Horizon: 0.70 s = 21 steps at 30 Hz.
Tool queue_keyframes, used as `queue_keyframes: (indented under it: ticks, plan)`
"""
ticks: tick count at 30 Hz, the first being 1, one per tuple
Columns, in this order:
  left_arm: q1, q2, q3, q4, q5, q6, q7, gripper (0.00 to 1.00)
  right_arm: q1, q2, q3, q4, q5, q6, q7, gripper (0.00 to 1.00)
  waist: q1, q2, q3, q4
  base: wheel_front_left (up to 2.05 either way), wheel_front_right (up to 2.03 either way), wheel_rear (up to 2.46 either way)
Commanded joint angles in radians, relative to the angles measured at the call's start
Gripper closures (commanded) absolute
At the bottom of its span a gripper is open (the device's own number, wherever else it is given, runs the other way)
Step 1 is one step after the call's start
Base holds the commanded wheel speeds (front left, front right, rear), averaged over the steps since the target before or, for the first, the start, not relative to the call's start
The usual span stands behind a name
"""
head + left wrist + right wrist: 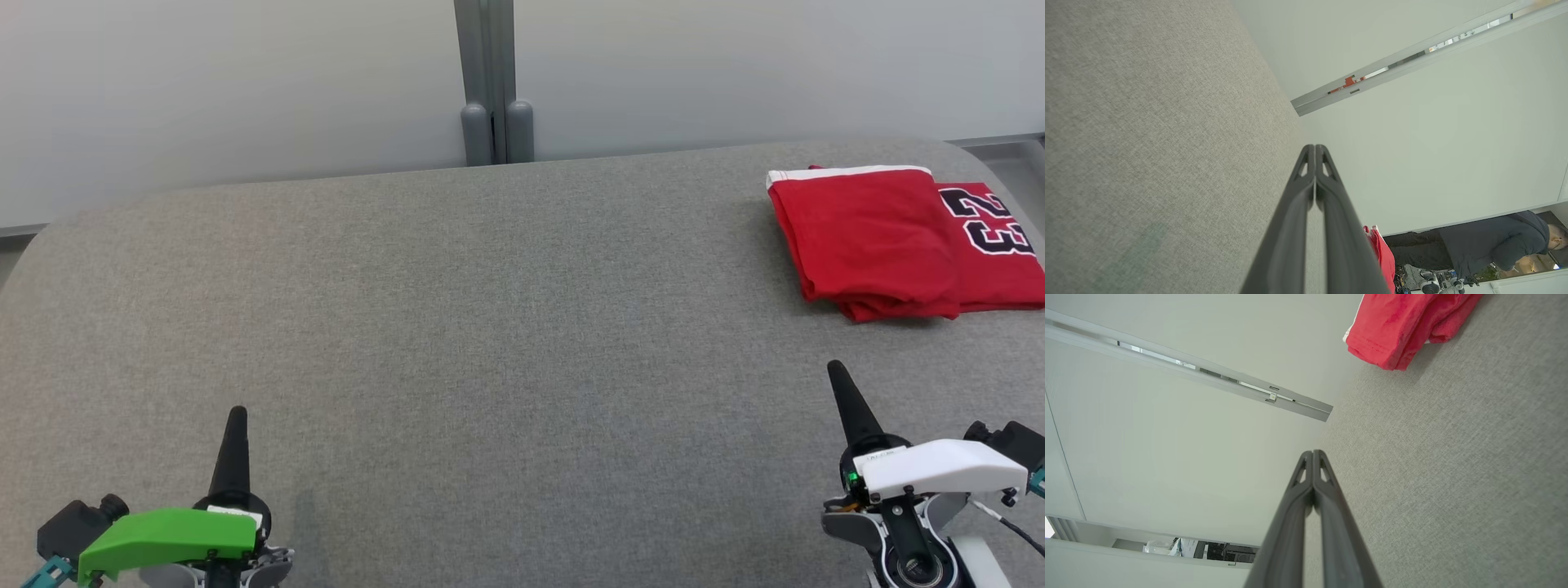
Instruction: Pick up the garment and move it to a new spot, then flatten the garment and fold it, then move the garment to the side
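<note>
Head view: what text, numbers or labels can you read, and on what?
"23": black numerals edged white, turned sideways, on the folded red jersey.
Small label at the base of the right gripper: too small to read.
White label at the base of the left gripper: too small to read.

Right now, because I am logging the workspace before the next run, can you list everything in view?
garment: one, red with white trim and a black 23, folded, far right of the table
table: one, grey fabric top, across the head view
wall: one, pale, behind the table
post: one, grey, at the middle of the table's far edge
person: one, dark top, lower right of the left wrist view
left gripper: one, dark fingers, green cover, lower left, shut
right gripper: one, dark fingers, white cover, lower right, shut
</note>
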Motion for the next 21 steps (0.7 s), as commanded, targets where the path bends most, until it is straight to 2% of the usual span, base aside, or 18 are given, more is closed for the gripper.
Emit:
queue_keyframes:
  ticks: [1,21]
  plan:
    - [-0.025,0.009,0.006,-0.001,-0.03,-0.009,0.005,1.0,-0.016,-0.001,-0.007,-0.002,0.026,0.0,0.005,1.0,0.0,0.0,0.0,0.0,0.0,0.0,0.0]
    - [-0.058,0.006,0.038,0.029,-0.202,-0.034,0.053,1.0,-0.03,0.006,-0.04,0.017,0.194,0.0,0.054,1.0,0.0,0.0,0.0,0.004,0.0,0.0,0.0]
